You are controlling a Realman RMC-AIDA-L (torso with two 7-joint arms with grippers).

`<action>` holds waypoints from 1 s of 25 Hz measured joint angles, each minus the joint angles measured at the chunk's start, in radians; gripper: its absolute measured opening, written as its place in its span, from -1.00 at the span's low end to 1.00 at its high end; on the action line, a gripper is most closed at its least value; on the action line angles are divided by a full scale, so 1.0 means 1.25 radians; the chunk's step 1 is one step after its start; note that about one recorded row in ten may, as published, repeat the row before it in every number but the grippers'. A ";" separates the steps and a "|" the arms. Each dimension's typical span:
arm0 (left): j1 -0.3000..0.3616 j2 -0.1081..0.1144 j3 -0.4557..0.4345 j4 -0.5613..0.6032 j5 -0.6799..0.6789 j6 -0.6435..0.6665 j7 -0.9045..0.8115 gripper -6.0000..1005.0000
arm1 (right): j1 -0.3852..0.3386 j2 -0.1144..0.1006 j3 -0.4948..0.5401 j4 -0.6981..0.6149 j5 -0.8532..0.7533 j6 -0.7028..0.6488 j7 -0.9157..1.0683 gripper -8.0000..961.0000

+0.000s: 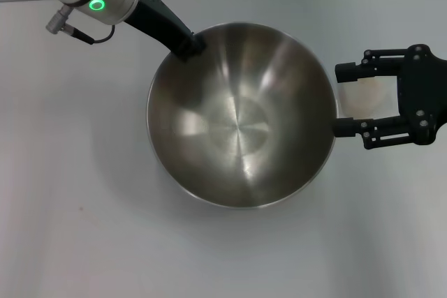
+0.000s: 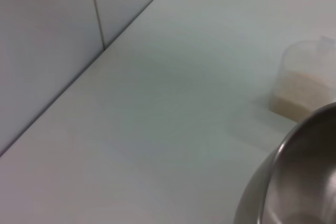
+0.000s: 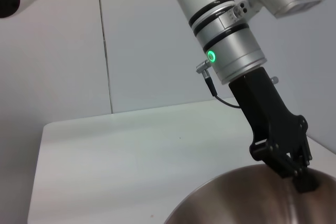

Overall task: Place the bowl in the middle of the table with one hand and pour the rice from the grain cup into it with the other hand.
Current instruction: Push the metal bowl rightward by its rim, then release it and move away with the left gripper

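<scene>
On your far left in the head view, the left arm's silver wrist with its green ring light [image 1: 97,4] comes in from the upper corner, a small cable connector [image 1: 57,22] jutting off beside it. Follow the black body down and you reach the left gripper [image 1: 190,45], whose fingers are pinched on the far-left rim of the bowl [image 1: 237,120]. The right wrist view confirms this: the left gripper's tip [image 3: 304,179] is clamped over the steel edge.

The stainless-steel mixing bowl sits around the middle of the white table [image 1: 70,193], appears tilted, with its shiny brushed inside showing nothing in it.

Moving right, just past the bowl's right rim, you will find the grain cup [image 1: 363,95], a small clear plastic cup standing on the table. The left wrist view shows it more plainly, with rice [image 2: 299,95] filling its lower part and the cup close beside the bowl's rim.

Furthest right, the right gripper [image 1: 346,99] has its two black fingers spread wide, well above the grain cup. Neither finger touches the cup; the gap looks no wider than the cup.
</scene>
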 joint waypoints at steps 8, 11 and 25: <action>0.000 0.000 0.019 -0.044 -0.003 -0.058 0.038 -0.89 | -0.001 0.000 0.000 -0.003 0.000 0.000 0.000 0.61; -0.001 0.000 0.020 -0.046 -0.001 -0.071 0.043 -0.88 | -0.001 0.000 0.000 -0.003 0.000 0.000 0.000 0.61; 0.031 0.005 0.009 -0.030 -0.019 -0.147 0.044 -0.71 | 0.000 -0.001 0.000 -0.002 0.000 0.006 0.000 0.61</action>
